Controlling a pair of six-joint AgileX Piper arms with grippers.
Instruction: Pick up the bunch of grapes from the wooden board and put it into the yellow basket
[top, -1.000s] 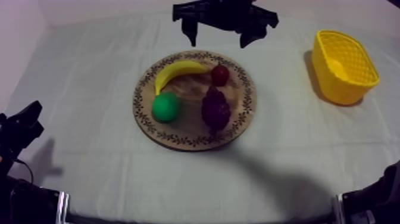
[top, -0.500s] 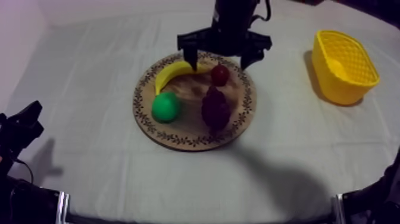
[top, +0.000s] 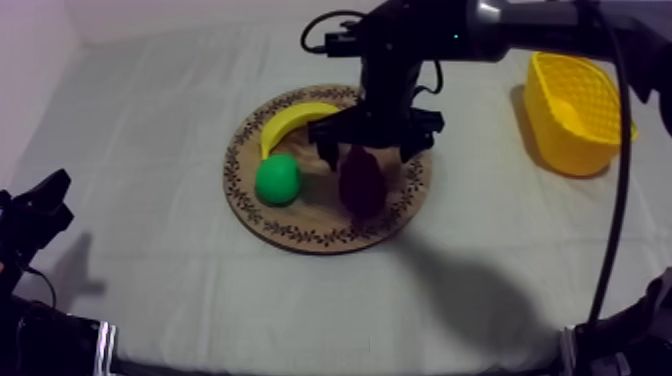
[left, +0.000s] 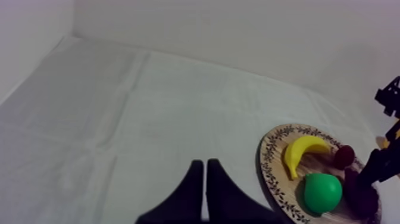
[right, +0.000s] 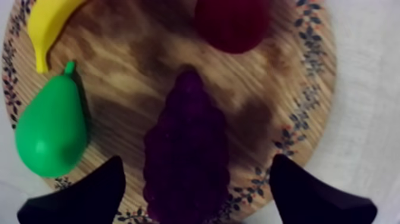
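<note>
Creased grey-white tabletop cloth (top: 150, 150) beneath a pale wall (left: 238, 30). The right claw (top: 368, 150), spread, straddles the bunch of grapes (right: 187, 155) on the wooden board (top: 300, 228); left claw (left: 205, 165) pressed together.

A creased grey-white tablecloth (top: 150, 250) runs back to a plain pale wall (left: 238, 30) under soft, even light.

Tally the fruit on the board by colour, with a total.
Yellow: 1, banana
Green: 1, pear
Purple: 1, bunch of grapes
Red: 1, small red fruit
Total: 4, all on the wooden board
</note>
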